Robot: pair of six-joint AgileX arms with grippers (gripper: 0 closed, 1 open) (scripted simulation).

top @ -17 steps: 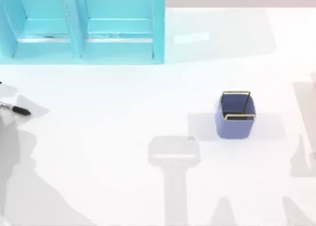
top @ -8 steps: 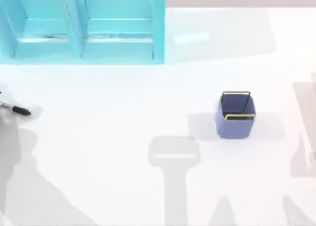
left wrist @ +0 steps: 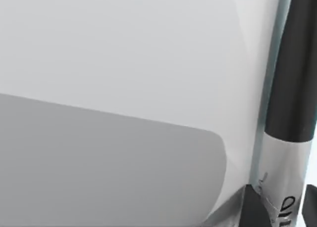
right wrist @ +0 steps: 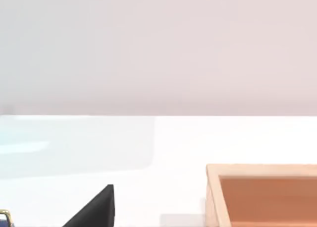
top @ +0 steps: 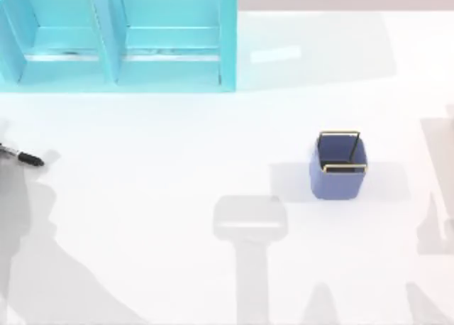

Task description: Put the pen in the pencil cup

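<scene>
Pen (top: 21,157) at table's (top: 177,147) left edge

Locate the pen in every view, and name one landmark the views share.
Top view: the pen is at the far left edge, black cap pointing toward the pencil cup.
Left wrist view: the pen runs close up, black cap beyond the silvery barrel.
Right wrist view: faces the tabletop and a tan box.
Shared landmark: the white table.
</scene>
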